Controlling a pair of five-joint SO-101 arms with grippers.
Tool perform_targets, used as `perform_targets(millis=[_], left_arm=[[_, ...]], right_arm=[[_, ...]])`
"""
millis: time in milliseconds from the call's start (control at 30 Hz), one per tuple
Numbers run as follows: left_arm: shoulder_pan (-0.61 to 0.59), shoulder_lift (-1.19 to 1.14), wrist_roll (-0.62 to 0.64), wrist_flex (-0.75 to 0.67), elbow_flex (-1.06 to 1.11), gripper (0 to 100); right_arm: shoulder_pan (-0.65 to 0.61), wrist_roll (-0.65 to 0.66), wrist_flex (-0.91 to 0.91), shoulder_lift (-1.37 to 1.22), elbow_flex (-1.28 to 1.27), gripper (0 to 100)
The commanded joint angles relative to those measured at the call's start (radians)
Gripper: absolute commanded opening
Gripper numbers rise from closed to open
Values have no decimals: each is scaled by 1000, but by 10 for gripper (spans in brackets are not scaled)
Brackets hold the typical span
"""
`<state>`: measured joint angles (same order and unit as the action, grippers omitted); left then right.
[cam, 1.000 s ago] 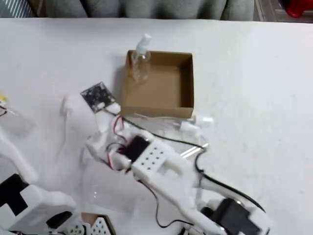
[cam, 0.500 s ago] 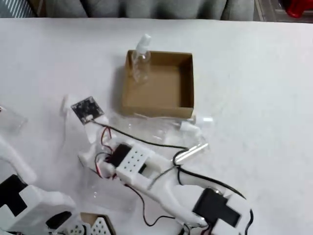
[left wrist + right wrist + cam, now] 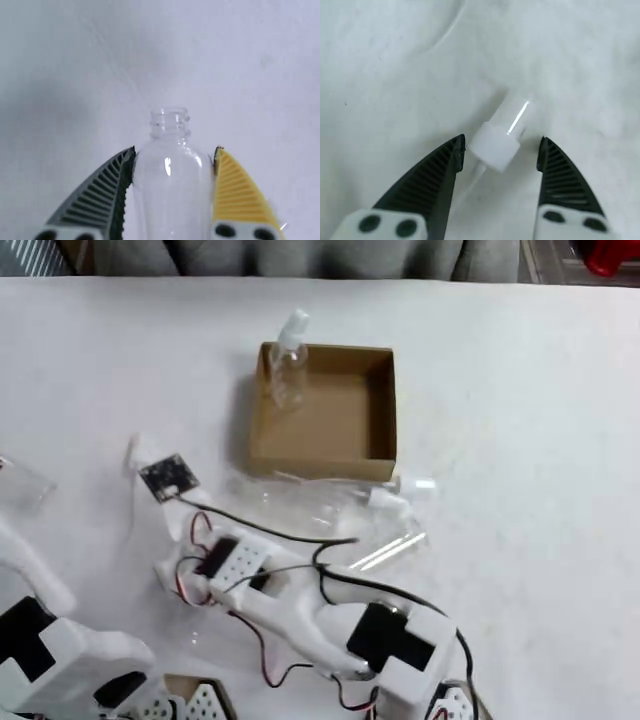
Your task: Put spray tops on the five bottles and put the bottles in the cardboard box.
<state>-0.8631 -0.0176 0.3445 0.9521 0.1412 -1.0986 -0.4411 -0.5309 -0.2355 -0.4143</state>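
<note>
The left gripper (image 3: 172, 152) is clamped on a clear, uncapped bottle (image 3: 170, 125). Its grey and yellow fingers (image 3: 232, 185) press against the bottle's sides above the white desk (image 3: 75, 60). The right gripper (image 3: 500, 145) stands wide, with its black fingers (image 3: 435, 175) on either side of a white spray top (image 3: 496, 142) lying on the desk. In the high view, the cardboard box (image 3: 385, 410) holds one capped bottle (image 3: 288, 365) upright in its far left corner. More clear bottles (image 3: 330, 495) lie on the desk just in front of the box.

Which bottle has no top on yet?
The bottle in the left end effector: its neck is bare. The standing bottle in the cardboard box wears a spray top.
</note>
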Motion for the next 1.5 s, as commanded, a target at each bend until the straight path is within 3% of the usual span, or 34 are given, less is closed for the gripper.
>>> perform_targets(millis=[0, 167, 400, 667, 1033, 1333, 1467], left_arm=[[7, 16, -9, -32, -51, 72], [39, 16, -9, -25, -49, 72], [128, 24, -6, -25, 2, 70], [389, 24, -6, 140, 25, 69], [728, 24, -6, 298, 38, 68], [800, 25, -15, 164, 196, 71], [800, 24, -158, 144, 218, 72]], right_arm=[[-7, -5, 12, -13, 63, 180], [25, 3, -7, -13, 71, 10], [143, 192, -340, 151, 130, 16], [348, 480, -651, 481, 135, 16], [816, 746, -1003, 760, 94, 16], [1279, 1026, -978, 960, -169, 16], [1431, 1097, -839, 984, -310, 16]])
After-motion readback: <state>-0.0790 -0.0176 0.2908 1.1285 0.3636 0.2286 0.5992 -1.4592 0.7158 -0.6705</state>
